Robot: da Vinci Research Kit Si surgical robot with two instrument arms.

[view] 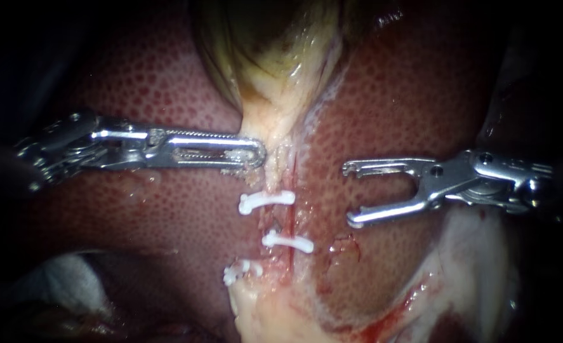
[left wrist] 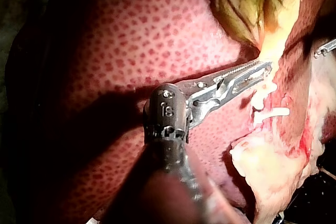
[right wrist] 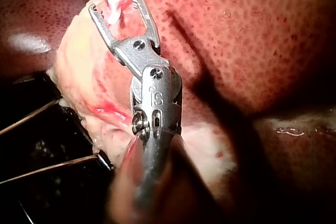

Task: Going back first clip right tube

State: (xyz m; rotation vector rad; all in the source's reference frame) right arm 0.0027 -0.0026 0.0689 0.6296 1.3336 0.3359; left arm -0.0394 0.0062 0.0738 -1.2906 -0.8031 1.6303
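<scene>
— The pincers?
— The left instrument's point(view: 256, 154) pincer is closed on pale tissue point(view: 270, 127) under the gallbladder point(view: 275, 44). The right instrument's point(view: 350, 194) pincer gapes wide, empty, right of centre.
— The clips?
— Three white clips point(view: 266, 201) cross that tissue, centre frame.

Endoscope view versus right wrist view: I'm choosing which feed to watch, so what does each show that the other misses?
Only the endoscope view shows the left silver instrument, the yellow-green gallbladder and all three white plastic clips. Only the right wrist view shows two thin metal wires crossing the dark space beside the tissue. Both show the right silver instrument with open jaws, and the speckled red-brown liver.
</scene>
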